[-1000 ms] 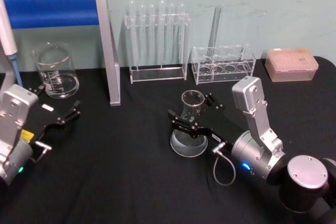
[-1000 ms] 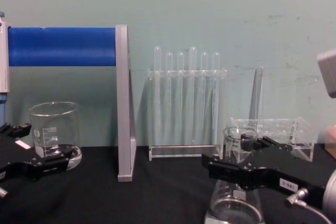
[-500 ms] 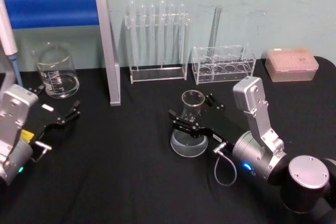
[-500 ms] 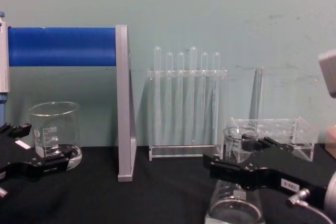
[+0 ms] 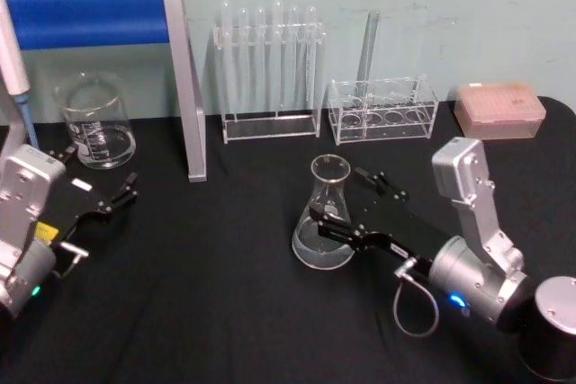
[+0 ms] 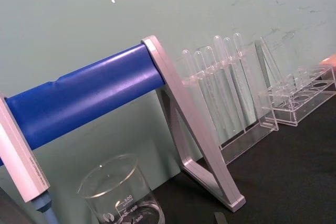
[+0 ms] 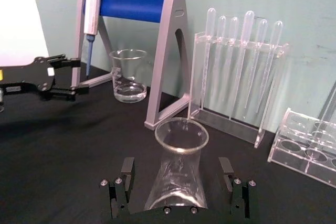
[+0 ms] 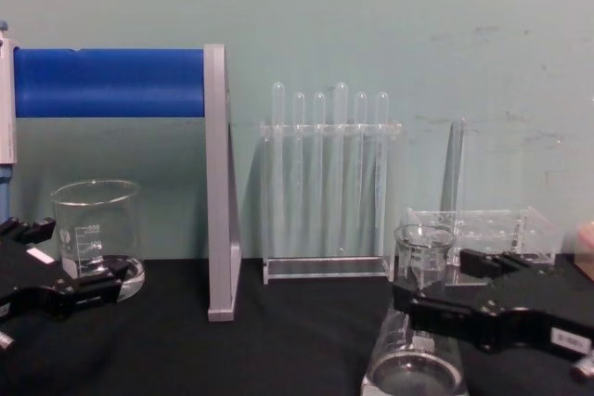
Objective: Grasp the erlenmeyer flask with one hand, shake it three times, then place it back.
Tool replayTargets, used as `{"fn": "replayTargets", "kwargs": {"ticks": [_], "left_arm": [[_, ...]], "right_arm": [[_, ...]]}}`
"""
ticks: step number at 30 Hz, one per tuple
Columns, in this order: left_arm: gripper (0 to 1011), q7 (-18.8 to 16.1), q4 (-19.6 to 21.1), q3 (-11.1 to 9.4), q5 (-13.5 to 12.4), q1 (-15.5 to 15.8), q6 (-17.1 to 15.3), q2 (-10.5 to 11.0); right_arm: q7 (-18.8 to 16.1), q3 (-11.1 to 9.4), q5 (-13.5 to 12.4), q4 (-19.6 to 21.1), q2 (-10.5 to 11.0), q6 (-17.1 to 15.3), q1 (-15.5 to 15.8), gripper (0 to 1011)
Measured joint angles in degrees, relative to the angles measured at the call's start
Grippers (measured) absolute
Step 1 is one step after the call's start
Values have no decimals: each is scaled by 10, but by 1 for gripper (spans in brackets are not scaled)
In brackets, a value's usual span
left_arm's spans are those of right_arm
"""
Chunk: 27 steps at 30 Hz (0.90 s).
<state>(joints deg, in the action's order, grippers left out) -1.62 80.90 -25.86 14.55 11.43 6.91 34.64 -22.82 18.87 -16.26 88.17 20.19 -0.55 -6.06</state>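
Observation:
The clear erlenmeyer flask (image 5: 324,222) stands upright on the black table (image 5: 225,294), right of centre. My right gripper (image 5: 336,195) is open, one finger on each side of the flask's neck, with gaps to the glass. In the right wrist view the flask (image 7: 177,174) sits between the two spread fingers (image 7: 122,187). The chest view shows the flask (image 8: 418,350) low on the right with the right gripper (image 8: 432,282) across it. My left gripper (image 5: 97,173) hangs open at the left near the beaker, holding nothing.
A glass beaker (image 5: 94,123) stands at the back left under a grey stand with a blue bar (image 5: 99,15) and a hanging pipette (image 5: 16,69). A test tube rack (image 5: 270,69), a low clear rack (image 5: 382,110) and a pink tip box (image 5: 499,110) line the back.
My right arm has drawn back to the right, and its fingers have stayed at the height of the flask's neck. The flask stays on the table. The left arm is still.

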Motion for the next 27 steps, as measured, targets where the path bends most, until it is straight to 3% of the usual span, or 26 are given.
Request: {"fn": "replayTargets", "kwargs": {"ticks": [14,23,27], "left_arm": [[1001,0,0,0,0,0,0,0],[1001,0,0,0,0,0,0,0],[1001,0,0,0,0,0,0,0]], "right_arm": [[-6,-23,-31,63,56,-22,46,1002],[25,-46,-31,53,60,-22,46,1002],[48,-54,-9,32,51,-14,34,1002]]}}
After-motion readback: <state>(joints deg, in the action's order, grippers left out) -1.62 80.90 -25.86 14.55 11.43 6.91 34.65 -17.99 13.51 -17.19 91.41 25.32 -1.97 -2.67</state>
